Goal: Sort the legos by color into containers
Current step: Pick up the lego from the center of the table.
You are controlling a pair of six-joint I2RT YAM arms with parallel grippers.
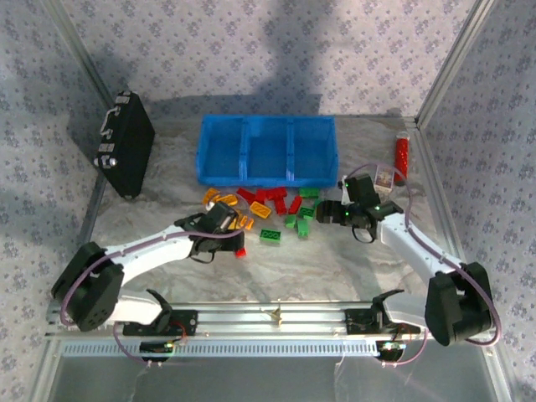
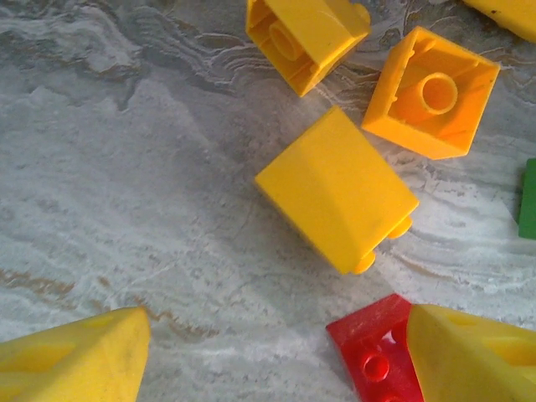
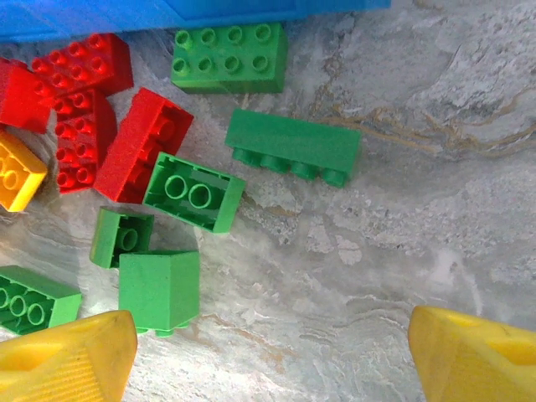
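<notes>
Red, yellow-orange and green legos (image 1: 266, 211) lie scattered on the marble table in front of the blue tray (image 1: 267, 176), whose three compartments show bare blue floors. My left gripper (image 1: 228, 224) hovers open over the yellow bricks. A yellow brick (image 2: 335, 188) lies ahead of the open left gripper (image 2: 276, 356), and a red brick (image 2: 373, 347) sits partly under one fingertip (image 2: 477, 352). My right gripper (image 1: 328, 211) is open beside the green bricks. A green cube (image 3: 159, 289) lies by the left fingertip (image 3: 67, 356) of the right gripper (image 3: 268, 356), with bare table between the fingers.
A black hard case (image 1: 126, 142) leans at the back left. A red tube (image 1: 401, 157) and a small card (image 1: 383, 177) lie at the back right. Metal frame posts (image 1: 456, 59) border the table. Red bricks (image 3: 84, 100) cluster near the tray wall (image 3: 126, 15).
</notes>
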